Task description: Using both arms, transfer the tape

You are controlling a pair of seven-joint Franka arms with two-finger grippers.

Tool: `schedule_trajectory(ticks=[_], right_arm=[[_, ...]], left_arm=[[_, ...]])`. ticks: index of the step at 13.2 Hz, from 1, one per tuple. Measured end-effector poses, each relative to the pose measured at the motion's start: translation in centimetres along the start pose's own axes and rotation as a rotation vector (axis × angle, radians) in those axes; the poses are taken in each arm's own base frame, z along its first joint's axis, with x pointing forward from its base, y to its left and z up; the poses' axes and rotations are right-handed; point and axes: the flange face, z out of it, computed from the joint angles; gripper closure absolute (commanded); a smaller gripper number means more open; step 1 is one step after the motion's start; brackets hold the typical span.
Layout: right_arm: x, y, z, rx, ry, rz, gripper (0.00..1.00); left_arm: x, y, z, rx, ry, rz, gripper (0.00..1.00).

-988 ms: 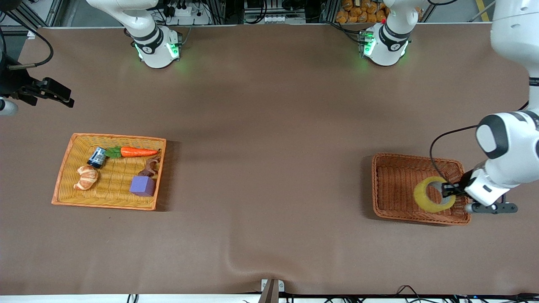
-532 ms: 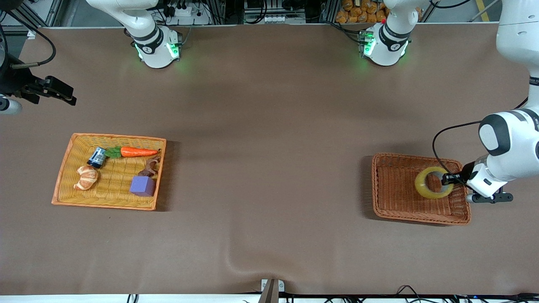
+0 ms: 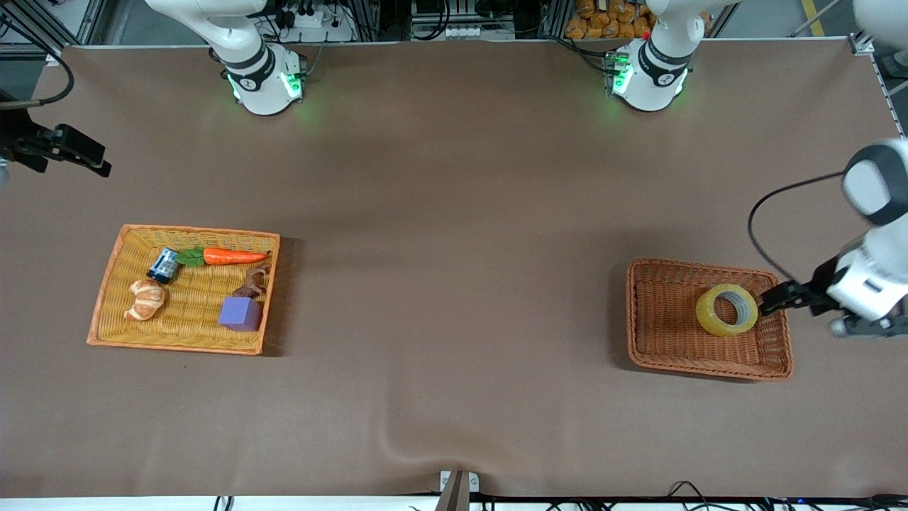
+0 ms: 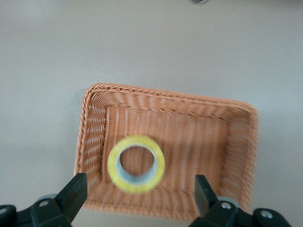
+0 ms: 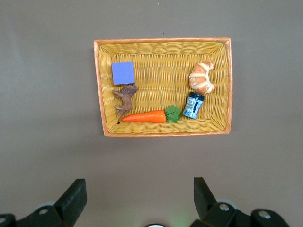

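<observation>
The tape [image 3: 726, 309], a yellowish ring with a grey core, lies flat in the brown wicker basket [image 3: 660, 333] toward the left arm's end of the table. It also shows in the left wrist view [image 4: 136, 163], inside the basket [image 4: 203, 142]. My left gripper [image 3: 770, 304] is open and empty, well above the basket; its own view [image 4: 138, 188] shows the jaws wide apart. My right gripper [image 3: 89, 160] is open and empty, up in the air at the right arm's end of the table; its own view [image 5: 138, 185] shows nothing between the jaws.
A yellow wicker basket [image 3: 113, 312] toward the right arm's end holds a carrot [image 3: 230, 256], a croissant [image 3: 145, 299], a purple cube [image 3: 240, 313], a small jar [image 3: 164, 265] and a brown toy animal [image 3: 252, 284]. It also shows in the right wrist view [image 5: 163, 52].
My left gripper has opened and let go of the tape, which now rests in the brown basket. The gripper has risen. My right gripper shifted slightly outward.
</observation>
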Motion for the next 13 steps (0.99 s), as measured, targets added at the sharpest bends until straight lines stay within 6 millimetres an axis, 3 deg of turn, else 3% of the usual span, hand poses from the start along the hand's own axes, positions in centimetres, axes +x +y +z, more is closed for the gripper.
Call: schedule_trajectory(ticks=[3, 5, 8, 11, 13], right_arm=[[0.1, -0.1, 0.2, 0.0, -0.004, -0.002, 0.0], [0.2, -0.3, 0.3, -0.001, -0.005, -0.004, 0.0], [0.5, -0.6, 0.7, -0.002, -0.009, -0.01, 0.0], [0.8, -1.0, 1.1, -0.003, -0.014, -0.018, 0.0], [0.9, -1.1, 1.2, -0.003, -0.016, -0.019, 0.0]], left_arm=[[-1.5, 2.9, -10.0, 0.01, -0.004, 0.02, 0.0], [-3.1, 4.7, -14.1, 0.036, -0.009, -0.002, 0.0], [-4.8, 6.2, -16.9, 0.052, -0.015, 0.002, 0.0], [-5.2, 6.2, -17.8, 0.056, -0.007, 0.0, 0.0], [-5.2, 7.3, -17.7, 0.054, -0.007, 0.014, 0.0]])
